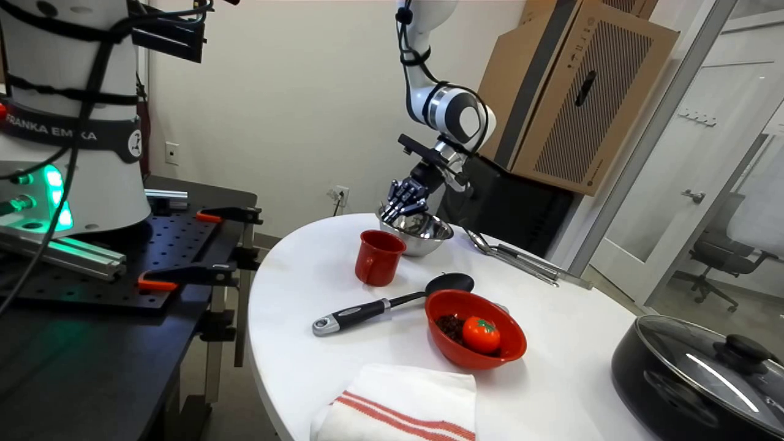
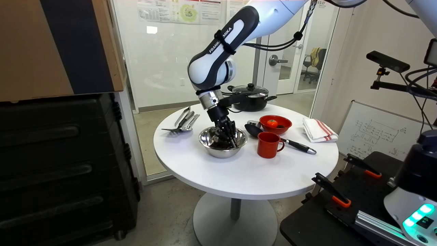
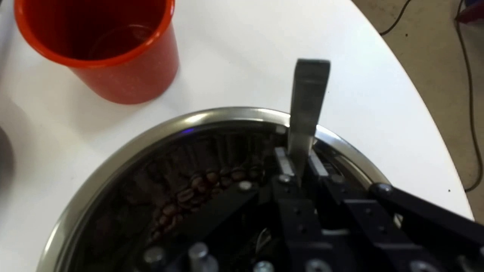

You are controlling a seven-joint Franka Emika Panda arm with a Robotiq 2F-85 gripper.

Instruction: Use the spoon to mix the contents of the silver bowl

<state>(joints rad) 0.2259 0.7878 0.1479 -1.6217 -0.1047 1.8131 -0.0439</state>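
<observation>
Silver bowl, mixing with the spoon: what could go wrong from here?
The spoon might twist: the gripper pinches its flat handle. With the gripper low at the silver bowl, a wide stroke might hit the rim and shove it toward the nearby red cup. Brown beans could be flicked out.

— Your reds: the cup (image 1: 380,262) is plain red, the red bowl (image 1: 452,350) too, and your tomato (image 1: 479,338) is red with a green top.
— Your towel (image 1: 401,397) is white with red stripes, and your table (image 1: 306,275) plain white.
— Next, your silvers: the spoon (image 3: 309,90) and the silver bowl (image 2: 221,153) are both silver grey.
— Your hand (image 3: 300,163) is black with pale grey pads (image 3: 284,161).
— Your beans (image 3: 185,195)? Brown.
— So is your carton (image 1: 606,116), a lighter shade, with a dark band and fine dark lines.
— You have a black pot (image 2: 251,105), and a black ladle (image 1: 364,312) tipped in grey.
— Your clamps (image 2: 327,188) are black and orange, your lights (image 1: 56,196) green.
</observation>
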